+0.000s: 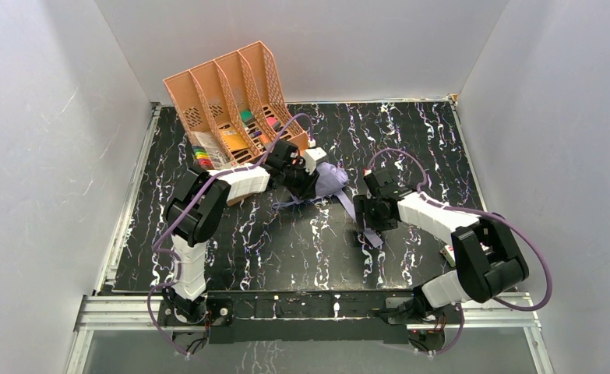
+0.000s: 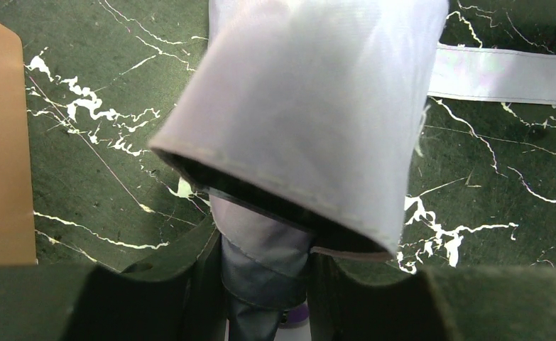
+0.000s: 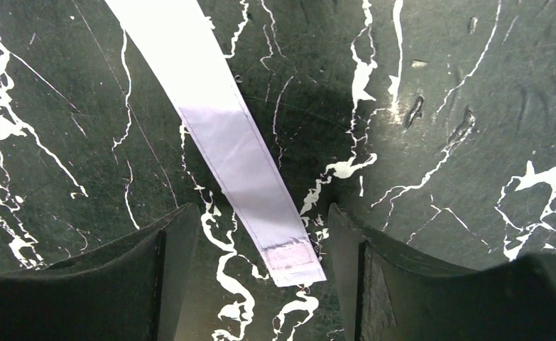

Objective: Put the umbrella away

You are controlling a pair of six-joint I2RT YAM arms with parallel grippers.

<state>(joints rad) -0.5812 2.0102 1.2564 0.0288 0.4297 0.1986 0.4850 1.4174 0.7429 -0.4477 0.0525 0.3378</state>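
Two hands are engaged near the middle of the black, white-veined marble-pattern desk (image 1: 301, 257). The left hand (image 1: 308, 178) is pinched on the pale lavender fabric compact umbrella (image 1: 331, 181), which is held just above the desk a little beyond its centre; in the left wrist view bunched cloth is seen gripped between the fingers (image 2: 204, 291), with a wider, open-mouthed fold of the same cloth (image 2: 296, 121) just ahead of them; whether that fold is a cover or part of the canopy cannot be told.

The right hand (image 3: 257, 284) is spread and set low over the free end of the long flat lavender strap (image 3: 232, 149), which lies on the desk between the fingers without being touched by either.

The step in hand is judged to be the gathering of the loose strap while the body of the umbrella is held steady; nothing is yet stowed. The next move would call for the right hand to be lowered until its fingertips meet the surface and then closed on the strap near its end; the strap is thin and flat, so a shallow approach would be likely to slide over it.

The desk is glossy and dark; it is enclosed by plain white walls (image 1: 52, 117) on three sides and bordered by an aluminium frame (image 1: 309, 305) at the near edge. A peach plastic file organiser (image 1: 223, 86) is tilted at the far left, with coloured items in its slots; whether it is the intended place cannot be told.
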